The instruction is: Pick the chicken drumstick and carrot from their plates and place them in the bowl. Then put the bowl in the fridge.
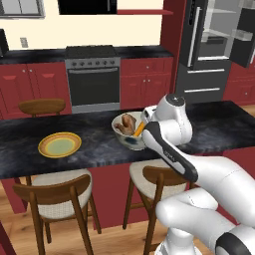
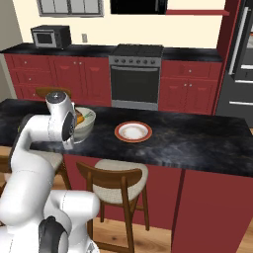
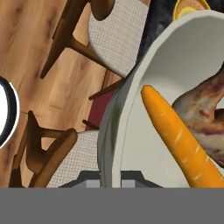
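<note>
The robot's claw [image 3: 111, 181] is pinched shut on the near rim of the bowl [image 1: 125, 138], which sits tilted at the dark tabletop [image 1: 74, 159] edge holding the carrot [image 3: 179, 138] and chicken drumstick [image 3: 205, 113]; such a one-sided grip could tip it and spill both on the way to the fridge [image 1: 211, 45].

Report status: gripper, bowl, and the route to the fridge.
Gripper shut on bowl rim. Chicken drumstick and carrot inside bowl; both plates empty. Fridge stands open, far right; red-rimmed plate on counter between.
</note>
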Controlling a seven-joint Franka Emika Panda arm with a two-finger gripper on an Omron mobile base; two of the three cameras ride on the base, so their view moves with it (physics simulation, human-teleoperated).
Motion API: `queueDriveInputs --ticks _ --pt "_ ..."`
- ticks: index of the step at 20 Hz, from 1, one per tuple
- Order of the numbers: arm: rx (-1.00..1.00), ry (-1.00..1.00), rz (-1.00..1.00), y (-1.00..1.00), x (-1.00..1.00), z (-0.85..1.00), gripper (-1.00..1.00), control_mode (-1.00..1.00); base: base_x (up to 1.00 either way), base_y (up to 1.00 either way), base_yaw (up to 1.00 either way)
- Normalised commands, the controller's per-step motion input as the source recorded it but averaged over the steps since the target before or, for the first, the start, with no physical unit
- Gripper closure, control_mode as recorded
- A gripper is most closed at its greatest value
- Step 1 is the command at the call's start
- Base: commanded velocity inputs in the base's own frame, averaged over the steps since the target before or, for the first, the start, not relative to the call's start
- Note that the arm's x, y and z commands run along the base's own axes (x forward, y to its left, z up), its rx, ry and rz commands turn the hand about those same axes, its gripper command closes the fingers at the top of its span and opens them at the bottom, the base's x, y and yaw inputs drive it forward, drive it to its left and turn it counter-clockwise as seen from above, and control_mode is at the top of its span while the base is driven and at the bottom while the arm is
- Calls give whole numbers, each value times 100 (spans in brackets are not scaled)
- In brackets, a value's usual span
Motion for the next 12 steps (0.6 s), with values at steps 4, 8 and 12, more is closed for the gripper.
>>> queueDriveInputs --ticks 4,8,12 --pt "0 0 0 0 0 0 100 100 -20 -7 0" --pt "0 0 0 0 0 0 100 100 -59 -35 -4" --pt "0 0 0 0 0 0 100 100 -18 -28 -48"
